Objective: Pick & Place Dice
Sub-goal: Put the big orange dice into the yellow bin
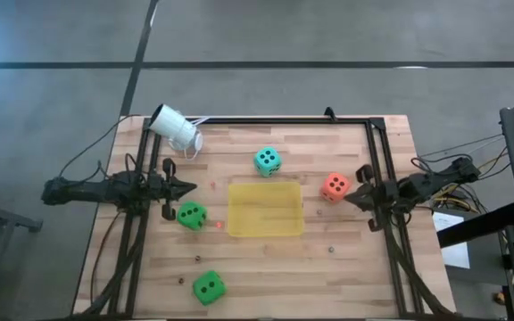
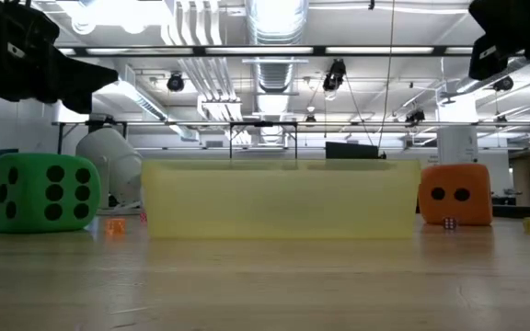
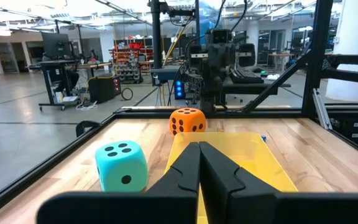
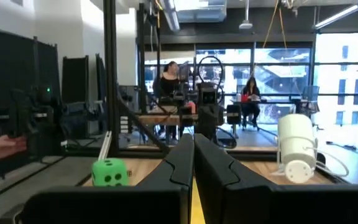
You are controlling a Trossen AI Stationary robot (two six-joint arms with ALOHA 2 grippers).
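From above, a shallow yellow tray (image 1: 265,209) lies in the middle of the wooden table (image 1: 346,267), and the four dice are spread around it: the teal die (image 1: 268,160) beyond its far edge, the orange-red die (image 1: 335,186) just off its right side, one green die (image 1: 191,215) just off its left side, and a second green die (image 1: 208,287) nearer the table's front edge, left of the tray. A white camera (image 1: 176,127) lies at the far left corner. The left gripper (image 1: 188,188) hovers left of the tray, above the green die beside the tray, jaws closed on nothing; the right gripper (image 1: 350,198) sits right of the tray beside the orange-red die, jaws likewise closed and empty. At table height, the tray's wall fills the centre, with a green die to its left and the orange-red die to its right. The left wrist view shows pinched-together fingers (image 3: 185,174) pointing over the tray, the teal die beside it. The right wrist view shows closed fingers (image 4: 213,174), a green die and the white camera beyond.
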